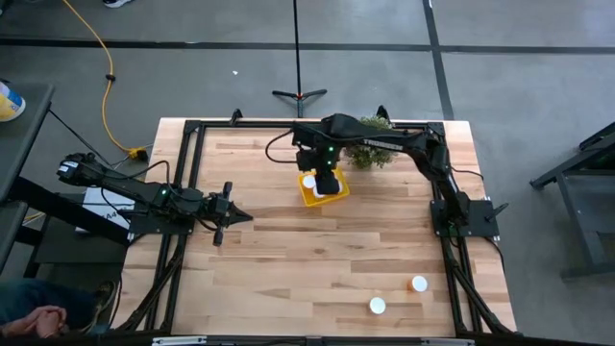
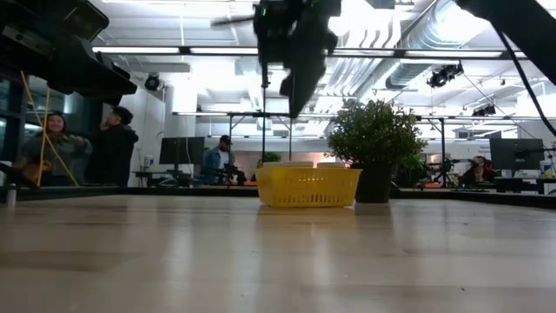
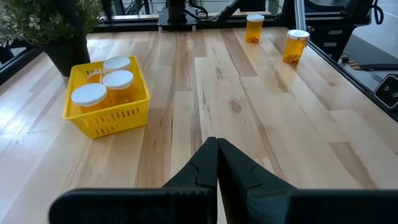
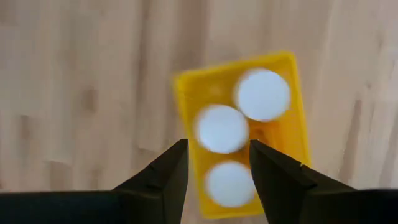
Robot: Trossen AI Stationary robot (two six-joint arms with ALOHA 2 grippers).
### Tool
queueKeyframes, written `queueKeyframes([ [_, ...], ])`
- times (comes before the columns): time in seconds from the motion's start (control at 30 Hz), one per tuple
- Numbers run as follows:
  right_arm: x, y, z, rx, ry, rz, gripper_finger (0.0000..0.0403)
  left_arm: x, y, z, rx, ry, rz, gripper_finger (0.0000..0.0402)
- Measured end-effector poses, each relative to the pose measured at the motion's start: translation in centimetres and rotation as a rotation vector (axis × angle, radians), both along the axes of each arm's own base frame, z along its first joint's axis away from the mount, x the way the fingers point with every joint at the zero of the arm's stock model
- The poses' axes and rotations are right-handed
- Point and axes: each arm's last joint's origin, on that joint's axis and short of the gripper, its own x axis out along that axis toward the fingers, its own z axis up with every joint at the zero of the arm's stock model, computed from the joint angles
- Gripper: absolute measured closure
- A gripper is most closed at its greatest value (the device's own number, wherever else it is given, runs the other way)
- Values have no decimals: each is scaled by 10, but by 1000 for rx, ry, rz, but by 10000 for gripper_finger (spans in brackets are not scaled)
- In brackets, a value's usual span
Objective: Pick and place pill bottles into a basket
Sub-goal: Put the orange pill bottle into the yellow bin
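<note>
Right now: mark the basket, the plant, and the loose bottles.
basket point(image 3: 113, 117): left wrist view, front wall.
plant point(image 2: 375, 132): low view, foliage.
loose bottles point(image 3: 295, 46): left wrist view, nearer bottle's orange body.

The right gripper point(image 1: 329, 183) hides much of the basket point(image 1: 311, 198), seemingly.

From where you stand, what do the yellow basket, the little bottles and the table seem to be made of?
The basket looks like moulded plastic: bright, even yellow with a perforated grid wall. The pill bottles look like translucent orange plastic with matte white caps; light glows through the bodies. The table appears to be wood in joined planks, with visible grain and a soft sheen, probably sealed.
</note>
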Motion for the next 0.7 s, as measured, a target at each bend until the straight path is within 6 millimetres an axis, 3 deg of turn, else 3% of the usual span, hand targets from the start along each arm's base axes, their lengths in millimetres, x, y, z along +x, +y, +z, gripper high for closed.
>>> queueKeyframes([
  [0.17,-12,37,39,-7,-82,39,253,0,0,0,-3,1,1,355],
  [0.37,-35,112,81,-121,-144,73,264,0,0,0,-3,2,1,355],
  [0.53,-54,175,94,-181,-163,65,265,0,0,0,-3,1,1,355],
  [0.7,-72,233,93,-236,-179,47,264,0,0,0,-3,1,1,355],
])
